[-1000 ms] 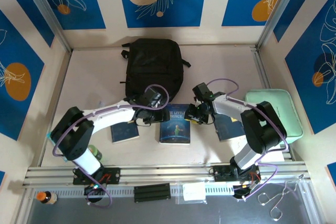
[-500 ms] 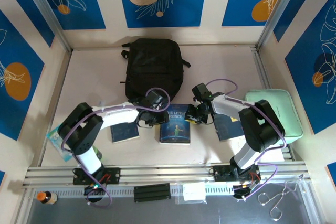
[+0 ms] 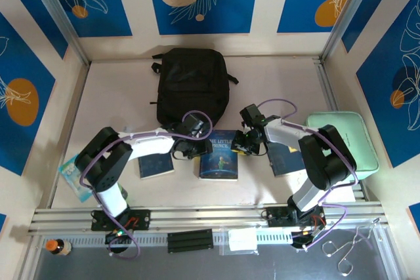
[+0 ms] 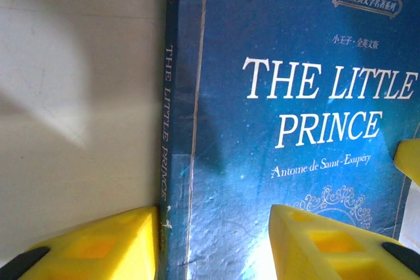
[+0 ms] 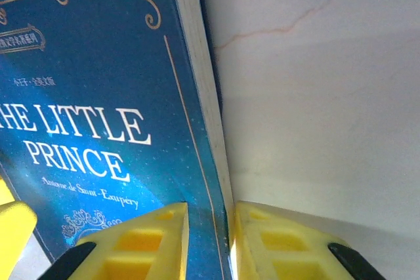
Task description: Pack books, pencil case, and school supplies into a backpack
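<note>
The "Little Prince" book (image 3: 219, 157) lies flat on the table in front of the black backpack (image 3: 192, 86), which is zipped and lying flat. Two plainer navy books lie to either side, the left book (image 3: 156, 166) and the right book (image 3: 287, 157). My left gripper (image 3: 191, 147) (image 4: 216, 218) is open at the book's spine (image 4: 165, 129): one yellow finger (image 4: 98, 244) rests on the table against the spine, the other over the cover. My right gripper (image 3: 240, 143) (image 5: 210, 211) is open at the book's page edge (image 5: 203, 90). I cannot tell which item is the pencil case.
A mint green box (image 3: 348, 139) sits at the right edge of the table. A teal packet (image 3: 71, 174) and a green object (image 3: 119, 192) lie near the left arm's base. On the near rail are a small bottle (image 3: 58, 247), a black block (image 3: 190, 240) and a clear bag (image 3: 243, 240).
My left gripper slid right up to the book's spine and narrowed. My right gripper stayed at the page edge. The left arm's elbow swung, uncovering the teal packet.
</note>
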Controlling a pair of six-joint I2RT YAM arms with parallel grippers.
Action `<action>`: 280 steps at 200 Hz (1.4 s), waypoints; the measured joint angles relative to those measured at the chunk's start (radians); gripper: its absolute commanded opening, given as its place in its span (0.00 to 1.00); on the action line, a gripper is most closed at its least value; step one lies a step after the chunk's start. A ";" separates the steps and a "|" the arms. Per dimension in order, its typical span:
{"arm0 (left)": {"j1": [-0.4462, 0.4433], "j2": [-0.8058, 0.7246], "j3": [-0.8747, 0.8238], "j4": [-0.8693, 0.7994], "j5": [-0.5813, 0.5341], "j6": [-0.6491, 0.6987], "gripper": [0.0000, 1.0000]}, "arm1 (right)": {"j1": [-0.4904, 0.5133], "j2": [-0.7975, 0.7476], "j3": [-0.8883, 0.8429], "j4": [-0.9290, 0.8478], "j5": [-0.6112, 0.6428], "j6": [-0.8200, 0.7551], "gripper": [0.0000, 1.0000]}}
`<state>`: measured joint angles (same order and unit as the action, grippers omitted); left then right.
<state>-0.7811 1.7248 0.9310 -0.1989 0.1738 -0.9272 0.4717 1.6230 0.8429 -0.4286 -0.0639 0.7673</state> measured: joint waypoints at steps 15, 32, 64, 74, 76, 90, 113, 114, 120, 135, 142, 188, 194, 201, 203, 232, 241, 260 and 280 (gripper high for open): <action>0.000 0.000 -0.004 0.010 0.004 0.000 0.46 | -0.001 -0.011 -0.014 0.013 0.003 0.001 0.22; 0.000 0.000 -0.009 0.026 0.014 0.006 0.44 | -0.006 -0.026 -0.031 0.025 0.007 0.005 0.21; -0.003 0.000 -0.034 0.110 0.063 0.019 0.40 | -0.032 -0.065 -0.069 0.026 0.018 0.020 0.20; -0.008 -0.001 -0.044 0.140 0.081 0.019 0.40 | -0.041 -0.079 -0.081 0.024 0.026 0.026 0.20; -0.009 -0.001 -0.045 0.145 0.084 0.019 0.40 | -0.043 -0.084 -0.085 0.024 0.027 0.027 0.20; -0.016 -0.002 -0.061 0.185 0.106 0.019 0.39 | -0.055 -0.107 -0.106 0.025 0.038 0.032 0.20; -0.029 -0.005 -0.080 0.236 0.135 0.019 0.38 | -0.082 -0.141 -0.142 0.030 0.034 0.040 0.20; -0.029 -0.005 -0.080 0.237 0.136 0.019 0.38 | -0.083 -0.143 -0.143 0.030 0.033 0.041 0.20; -0.032 -0.005 -0.080 0.244 0.141 0.019 0.37 | -0.090 -0.148 -0.149 0.031 0.030 0.043 0.20; -0.035 -0.005 -0.080 0.259 0.144 0.019 0.35 | -0.105 -0.154 -0.156 0.033 0.025 0.048 0.20; -0.035 -0.005 -0.080 0.264 0.144 0.019 0.35 | -0.109 -0.155 -0.159 0.034 0.023 0.050 0.20; -0.035 -0.016 -0.089 0.298 0.153 0.031 0.31 | -0.130 -0.179 -0.184 0.051 0.016 0.074 0.19; -0.035 -0.016 -0.089 0.309 0.156 0.036 0.31 | -0.135 -0.183 -0.189 0.052 0.016 0.077 0.19; -0.035 -0.016 -0.089 0.322 0.161 0.039 0.30 | -0.140 -0.187 -0.193 0.054 0.013 0.080 0.18; -0.035 -0.016 -0.089 0.327 0.164 0.038 0.30 | -0.141 -0.187 -0.194 0.055 0.012 0.080 0.18; -0.042 -0.016 -0.089 0.389 0.190 0.045 0.29 | -0.147 -0.189 -0.196 0.060 0.003 0.094 0.18; -0.043 -0.016 -0.089 0.402 0.194 0.046 0.29 | -0.149 -0.189 -0.196 0.062 0.000 0.098 0.18; -0.043 -0.016 -0.083 0.404 0.196 0.056 0.28 | -0.152 -0.185 -0.196 0.068 -0.010 0.106 0.18; -0.044 -0.016 -0.064 0.396 0.190 0.070 0.26 | -0.154 -0.172 -0.188 0.073 -0.024 0.111 0.18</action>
<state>-0.8249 1.7084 0.8665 0.1970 0.3637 -0.8570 0.3172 1.4509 0.6548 -0.3557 -0.0879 0.8780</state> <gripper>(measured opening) 0.267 0.181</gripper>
